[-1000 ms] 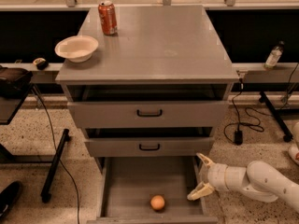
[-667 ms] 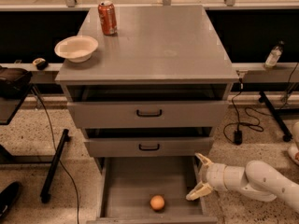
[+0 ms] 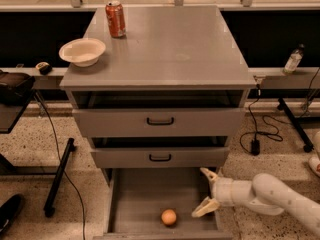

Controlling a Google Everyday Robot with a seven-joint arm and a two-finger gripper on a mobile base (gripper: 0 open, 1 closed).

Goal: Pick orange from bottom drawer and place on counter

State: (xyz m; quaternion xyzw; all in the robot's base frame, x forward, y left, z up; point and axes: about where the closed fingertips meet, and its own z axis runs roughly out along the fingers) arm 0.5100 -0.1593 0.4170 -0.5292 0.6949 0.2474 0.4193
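Now, claw: released, fingers spread, empty, at the right side of the open bottom drawer.
orange: on the drawer floor near its front, just left of the claw, apart from it.
surface: carries a white bowl and a red can.

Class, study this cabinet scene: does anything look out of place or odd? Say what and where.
An orange lies loose in the open bottom drawer, an odd spot for fruit. The white bowl sits right at the left edge of the counter. The tool, open, hovers right of the orange.
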